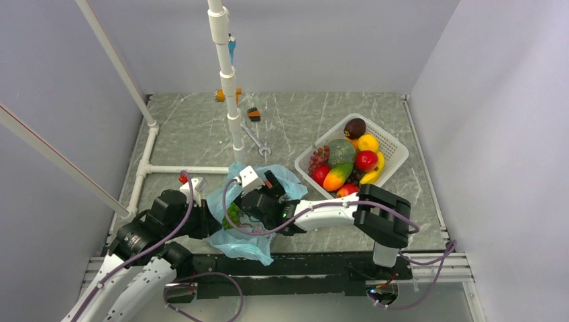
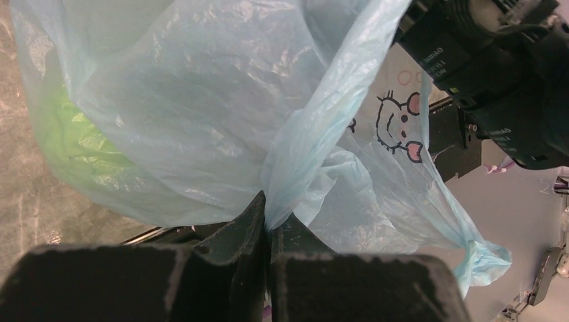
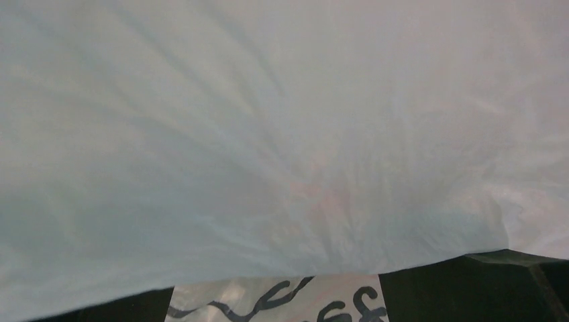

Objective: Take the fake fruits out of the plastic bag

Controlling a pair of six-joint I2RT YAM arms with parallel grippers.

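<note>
1. Two arms meet at one thing near the front edge of the marble-patterned surface (image 1: 194, 134). At far left, the left arm (image 1: 144, 231) reaches rightward to the plastic bag (image 1: 245, 243).
2. The left jaws are at the bag's left edge in the top view. The left wrist view shows them pressed together on a gathered fold of the light-blue film, which rises from the pinch and spreads wide above it.
3. The bag sits crumpled between the two arms, its cartoon animal print showing on the side away from the left jaws.
4. A green grape bunch (image 1: 233, 215) lies inside the bag on its left side. It shows as a bright green mass through the film, too veiled to make out in detail.
5. The right arm (image 1: 329, 213) stretches leftward into the top of the bag. Its right jaws stand wide apart, with one dark finger at each lower corner of the right wrist view. Film stretches across everything above them and nothing is seen clamped.
6. Well to the right stands a white slotted basket (image 1: 396, 153) full of fruit. It holds an orange-green mango (image 1: 337, 176) near its front and a dark avocado (image 1: 354, 127) at its back.
</note>
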